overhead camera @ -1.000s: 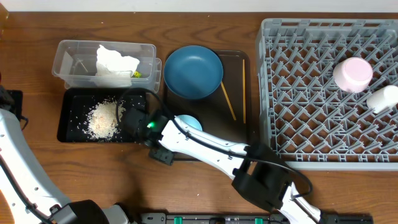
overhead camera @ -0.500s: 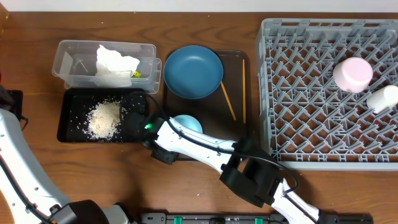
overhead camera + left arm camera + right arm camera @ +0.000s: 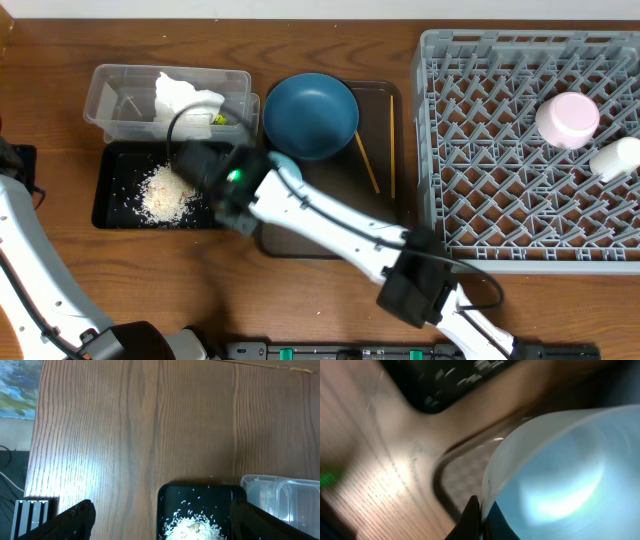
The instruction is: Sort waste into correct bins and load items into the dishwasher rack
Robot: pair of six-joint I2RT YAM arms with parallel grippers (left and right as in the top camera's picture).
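Observation:
My right gripper (image 3: 266, 172) (image 3: 480, 510) is shut on the rim of the light blue bowl (image 3: 284, 164) (image 3: 560, 475), holding it near the left end of the brown serving tray (image 3: 385, 215) (image 3: 465, 467). The dark blue plate (image 3: 310, 115) and two chopsticks (image 3: 367, 163) lie on that tray. The black tray (image 3: 125, 160) (image 3: 172, 497) (image 3: 450, 385) holds rice scraps (image 3: 165, 190) (image 3: 195, 527). My left gripper (image 3: 167, 525) hangs open off to the left of the black tray. White tissue (image 3: 185, 97) and a wrapper (image 3: 220, 118) sit in the clear tub (image 3: 115, 105) (image 3: 280, 500).
The grey dishwasher rack (image 3: 500, 150) fills the right side, with a pale pink cup (image 3: 567, 118) upside down and a white bowl (image 3: 615, 158) in it. My right arm (image 3: 340, 225) crosses the brown tray diagonally. Bare wood lies in front of the black tray.
My right gripper closed on the light blue bowl's rim and carried it up and to the left, toward the black tray. The left arm has not moved.

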